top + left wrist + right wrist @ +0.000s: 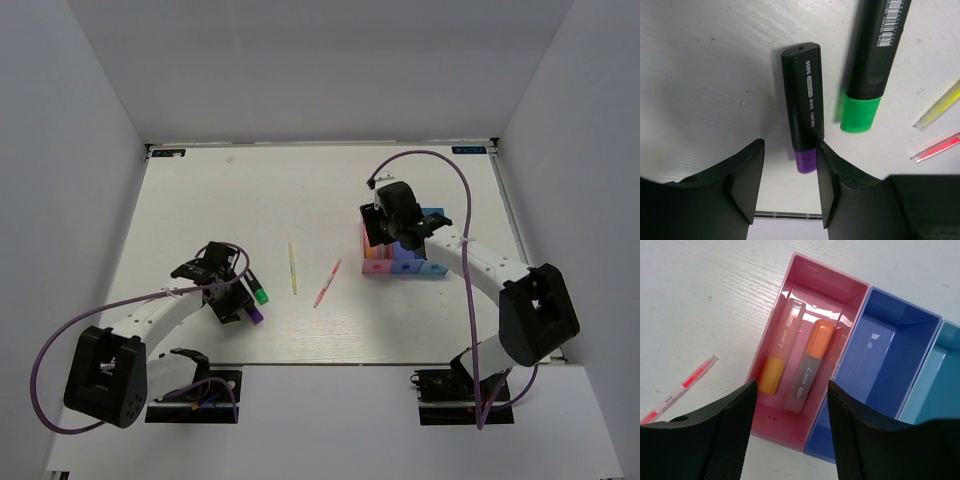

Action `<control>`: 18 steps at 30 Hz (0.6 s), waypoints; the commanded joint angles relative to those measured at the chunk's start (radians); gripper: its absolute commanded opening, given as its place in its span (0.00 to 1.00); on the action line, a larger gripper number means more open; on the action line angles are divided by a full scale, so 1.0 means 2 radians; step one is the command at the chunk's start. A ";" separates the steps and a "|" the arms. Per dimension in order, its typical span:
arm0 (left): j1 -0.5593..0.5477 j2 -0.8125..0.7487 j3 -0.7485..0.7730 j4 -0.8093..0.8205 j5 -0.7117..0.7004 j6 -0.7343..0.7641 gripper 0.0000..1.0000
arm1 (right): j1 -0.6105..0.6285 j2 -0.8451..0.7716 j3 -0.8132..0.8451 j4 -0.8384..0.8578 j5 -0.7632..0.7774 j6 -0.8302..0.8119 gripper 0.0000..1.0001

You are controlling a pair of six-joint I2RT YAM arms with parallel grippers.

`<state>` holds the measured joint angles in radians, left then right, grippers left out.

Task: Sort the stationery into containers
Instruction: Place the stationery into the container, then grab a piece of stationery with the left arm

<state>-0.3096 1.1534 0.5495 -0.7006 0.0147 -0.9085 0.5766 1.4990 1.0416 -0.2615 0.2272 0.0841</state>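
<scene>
Count six stationery items in all: two are in the tray and four lie on the table (200,200). The tray (437,273) consists of three joined bins: one pink bin (825,282), one dark blue bin (880,365) and one light blue bin (935,385), in that order from left to right in the right wrist view. The pink bin holds two items lying side by side along its length: the yellow-orange highlighter (780,347) and the orange-capped marker (807,370). The right gripper (790,390) hangs over the far part of the pink bin with its jaws spread wide and nothing between them; you see both binned markers through the gap. On the table, note two stubby markers beside each other near the left arm: the purple-capped marker (805,100) and the green-capped marker (867,65). Two thin items lie apart from each other between the arms: the thin yellow stick (292,268) and the thin pink pen (327,283). The left gripper (787,175) is low over the table, jaws parted and gripping nothing. The purple cap sits at the mouth of the gap, close against the finger on the right of the left wrist view. You cannot tell whether that finger touches it.
</scene>
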 commanded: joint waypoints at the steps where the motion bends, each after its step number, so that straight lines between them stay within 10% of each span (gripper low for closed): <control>1: 0.000 0.008 0.007 0.005 -0.007 -0.003 0.56 | -0.005 -0.045 -0.019 0.008 -0.023 0.006 0.61; 18: -0.020 0.080 0.039 0.007 -0.035 -0.001 0.58 | -0.030 -0.134 -0.080 0.010 -0.074 0.007 0.63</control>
<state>-0.3393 1.2964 0.6235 -0.7021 -0.0078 -0.9142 0.5266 1.2659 0.8993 -0.2596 0.1043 0.0841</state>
